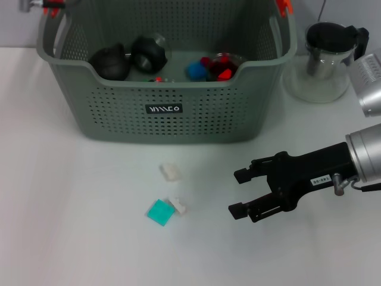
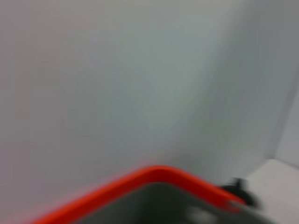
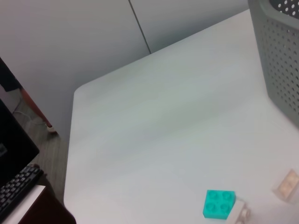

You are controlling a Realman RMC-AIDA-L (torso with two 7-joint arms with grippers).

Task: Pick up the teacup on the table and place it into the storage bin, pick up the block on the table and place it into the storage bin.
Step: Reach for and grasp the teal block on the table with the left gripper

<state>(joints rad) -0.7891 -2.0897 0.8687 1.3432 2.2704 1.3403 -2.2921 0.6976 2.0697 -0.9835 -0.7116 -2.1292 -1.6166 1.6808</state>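
The grey-green storage bin (image 1: pixel 166 113) stands at the back of the table. Inside it lie two dark round cups (image 1: pixel 128 58) and red and blue pieces (image 1: pixel 208 68). A teal block (image 1: pixel 161 211) lies on the table in front of the bin, with a small white block (image 1: pixel 178 206) touching it and another white block (image 1: pixel 171 172) closer to the bin. My right gripper (image 1: pixel 238 192) is open and empty, to the right of the teal block. The teal block also shows in the right wrist view (image 3: pixel 218 204). No teacup shows on the table. My left arm (image 1: pixel 41 6) is at the bin's back left corner.
A glass teapot with a black lid (image 1: pixel 326 59) stands right of the bin. The bin's orange handle clip (image 2: pixel 154 175) fills the lower left wrist view. The bin wall (image 3: pixel 278 56) and the table's far edge (image 3: pixel 77 93) show in the right wrist view.
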